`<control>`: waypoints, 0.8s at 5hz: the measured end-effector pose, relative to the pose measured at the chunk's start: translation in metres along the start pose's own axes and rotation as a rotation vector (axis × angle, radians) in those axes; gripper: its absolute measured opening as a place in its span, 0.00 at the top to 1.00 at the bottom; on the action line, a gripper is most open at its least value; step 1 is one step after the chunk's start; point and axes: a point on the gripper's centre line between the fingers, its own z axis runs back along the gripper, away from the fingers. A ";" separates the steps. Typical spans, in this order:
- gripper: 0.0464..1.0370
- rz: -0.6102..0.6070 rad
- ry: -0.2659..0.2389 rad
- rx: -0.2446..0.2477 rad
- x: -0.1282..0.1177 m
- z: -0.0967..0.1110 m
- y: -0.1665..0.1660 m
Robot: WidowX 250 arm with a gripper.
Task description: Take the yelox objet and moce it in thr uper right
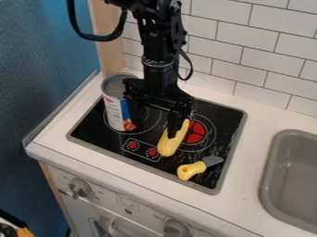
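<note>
Altogether, one corn cob (168, 145), one knife (193, 169), one can (114, 110).

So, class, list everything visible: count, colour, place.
corn: one, yellow, stovetop middle
knife: one, yellow and grey, stovetop near right
can: one, white, blue and red, stovetop left
stovetop: one, black, on counter
counter: one, white, centre
sink: one, grey, right
oven front: one, grey, below counter
walls: two, blue left, white tiles behind
panel: one, tan, upper left
clutter: uncountable, black and orange, bottom left
arm: one, black, top
gripper: one, black, open over stovetop
</note>
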 end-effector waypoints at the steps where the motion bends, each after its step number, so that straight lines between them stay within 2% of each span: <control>1: 0.04 0.002 0.032 0.001 -0.003 -0.009 0.000; 2: 0.04 -0.007 -0.003 -0.002 0.003 -0.020 0.000; 3: 0.04 -0.010 -0.063 0.006 0.013 -0.024 -0.006; 4: 0.04 -0.009 -0.086 0.042 0.019 -0.037 -0.008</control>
